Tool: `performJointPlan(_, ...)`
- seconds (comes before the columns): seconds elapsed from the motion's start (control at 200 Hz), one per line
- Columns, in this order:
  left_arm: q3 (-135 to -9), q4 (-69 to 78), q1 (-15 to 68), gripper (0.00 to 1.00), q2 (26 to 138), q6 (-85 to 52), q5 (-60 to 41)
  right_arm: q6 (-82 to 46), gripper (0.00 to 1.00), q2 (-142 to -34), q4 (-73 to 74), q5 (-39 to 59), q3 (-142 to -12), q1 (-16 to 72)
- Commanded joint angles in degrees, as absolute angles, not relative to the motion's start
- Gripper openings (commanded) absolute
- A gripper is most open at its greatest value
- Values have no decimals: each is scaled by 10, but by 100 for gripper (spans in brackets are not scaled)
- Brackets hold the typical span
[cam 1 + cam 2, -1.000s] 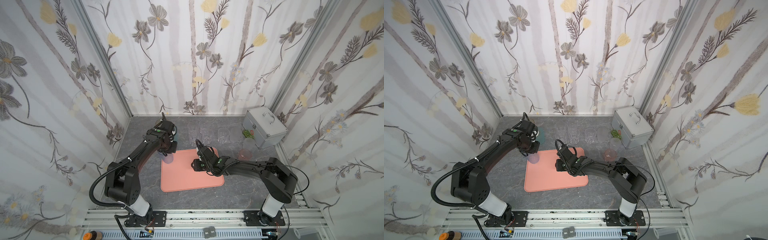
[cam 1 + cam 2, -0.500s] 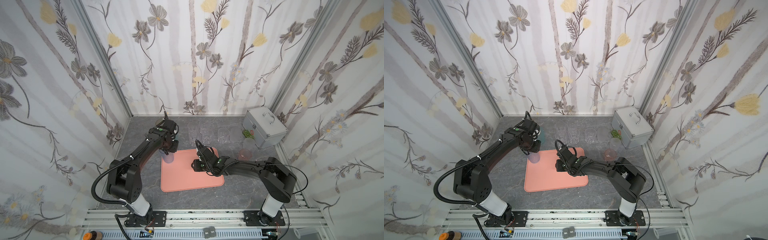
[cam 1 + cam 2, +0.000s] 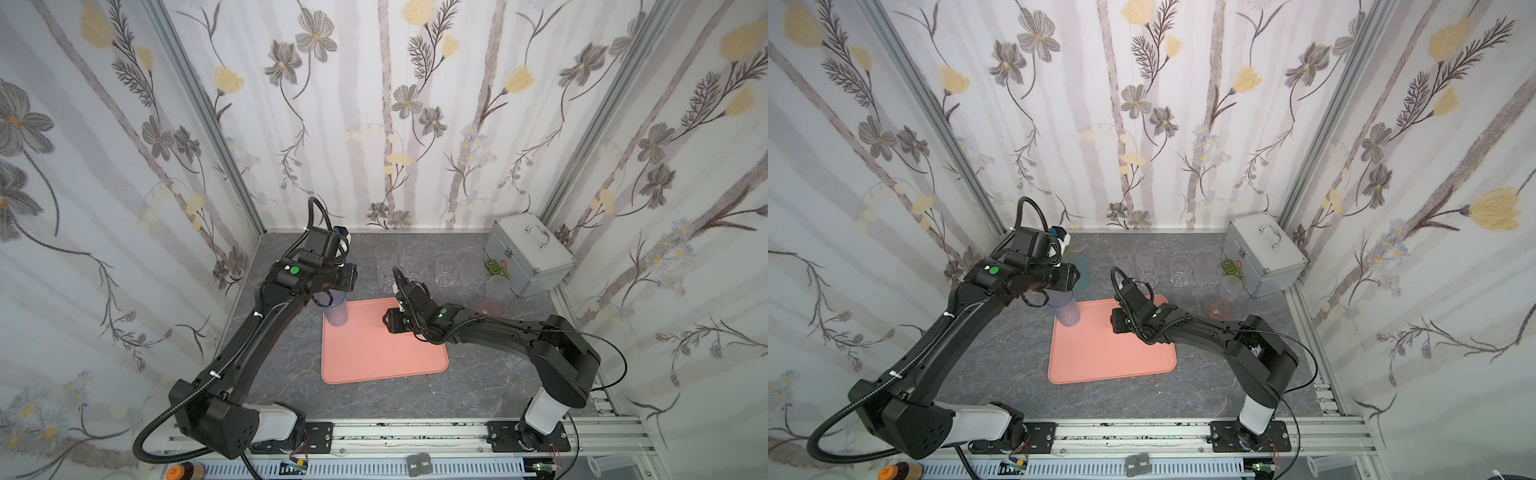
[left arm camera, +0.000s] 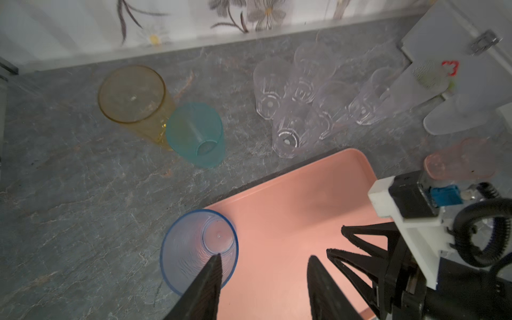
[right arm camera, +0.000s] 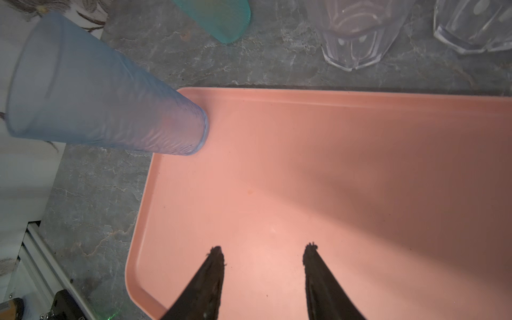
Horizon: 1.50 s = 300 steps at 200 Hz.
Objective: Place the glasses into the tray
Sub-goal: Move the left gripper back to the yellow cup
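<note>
A tall blue glass (image 3: 336, 311) (image 4: 198, 249) stands upright on the far left corner of the salmon-pink tray (image 3: 374, 353) (image 5: 332, 180). My left gripper (image 4: 264, 259) hangs open right above it: one finger (image 4: 213, 274) lies over the glass's mouth, the other is out over the bare tray. My right gripper (image 5: 263, 249) (image 3: 391, 323) is open low over the middle of the tray, nothing between its fingers. The other glasses stand on the grey table beyond the tray: amber (image 4: 133, 94), teal (image 4: 196, 133), several clear ones (image 4: 288, 133), frosted (image 4: 457, 116), pink (image 4: 460, 163).
A silver metal case (image 3: 530, 257) with a handle stands at the back right, a small green object (image 3: 494, 268) beside it. The clear glasses (image 3: 386, 266) cluster close to the tray's far edge. Walls close the table in at the back and sides.
My left gripper has opened and let go of the blue glass, which now stands on the tray's corner. My right gripper has opened slightly wider above the tray.
</note>
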<state>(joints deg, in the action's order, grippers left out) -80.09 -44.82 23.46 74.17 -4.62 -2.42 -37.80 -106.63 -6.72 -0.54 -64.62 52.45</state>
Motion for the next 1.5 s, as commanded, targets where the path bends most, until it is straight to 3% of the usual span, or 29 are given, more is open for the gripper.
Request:
performJointPlan(0.0,-765,-350,232,63,690,-58,17,-354,50,-1054,-82,-19,-663,525)
performJointPlan(0.175,-697,-265,213,93,651,-63,123,-362,57,-1057,-76,-11,-689,529)
performJointPlan(0.25,-688,-244,178,96,654,-71,123,-364,59,-1063,-76,-11,-700,530)
performJointPlan(0.47,-706,-211,36,95,710,-131,3,-364,62,-1085,-92,-8,-724,533)
performJointPlan(0.874,-771,-128,-100,86,865,-228,-198,-351,65,-1100,-116,-20,-744,533)
performJointPlan(1.074,-819,-121,-104,79,955,-233,-242,-352,65,-1116,-117,-17,-750,532)
performJointPlan(1.494,-873,-145,-43,66,1070,-174,-174,-351,64,-1138,-129,-18,-773,530)
